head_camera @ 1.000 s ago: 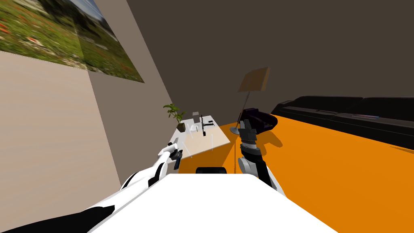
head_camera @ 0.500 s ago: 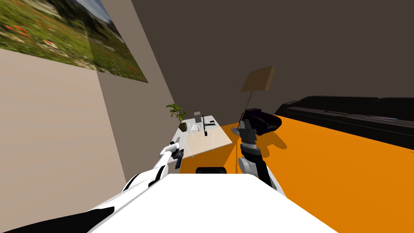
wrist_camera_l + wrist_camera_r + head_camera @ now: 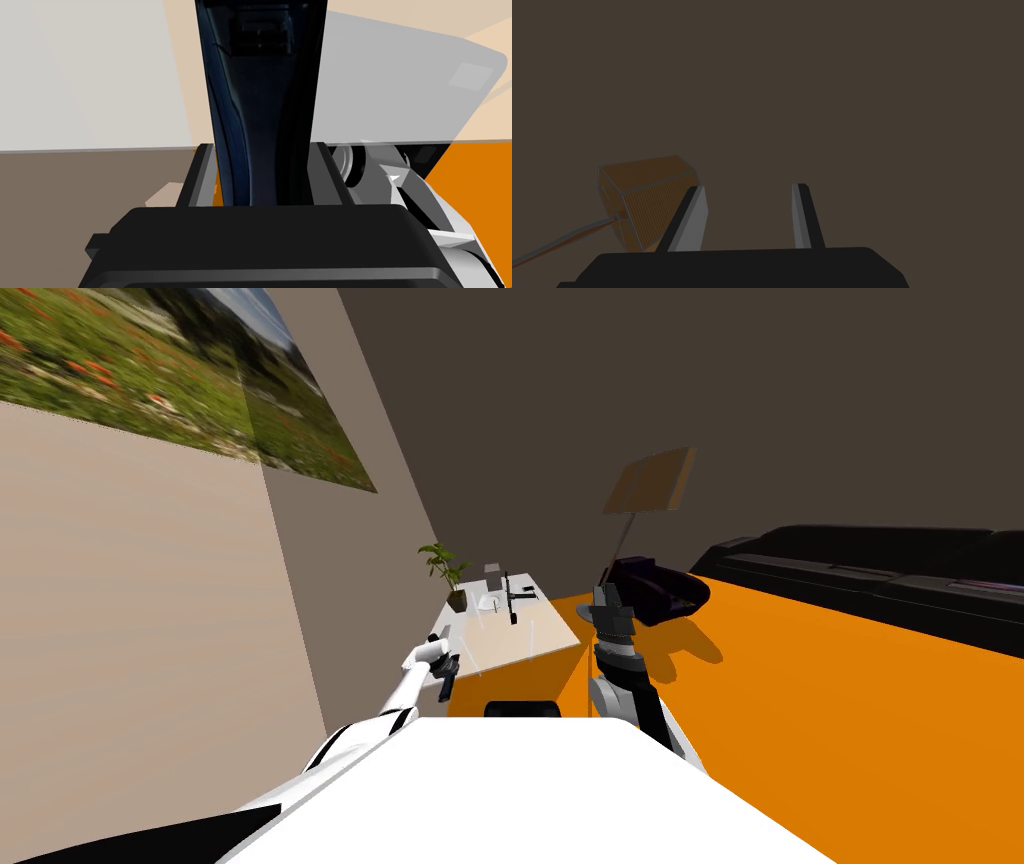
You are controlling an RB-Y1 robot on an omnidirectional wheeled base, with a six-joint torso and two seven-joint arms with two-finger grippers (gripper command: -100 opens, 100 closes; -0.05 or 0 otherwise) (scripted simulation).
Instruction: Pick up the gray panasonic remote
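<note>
Right gripper [image 3: 749, 186], jaws apart, brown lampshade [image 3: 646, 200] just beside

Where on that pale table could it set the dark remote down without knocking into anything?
The near half of the table, ahead of the left gripper that holds the remote, looks bare, though a few faint thin lines stand there. The far end is crowded: a potted plant and black items sit close together.
</note>
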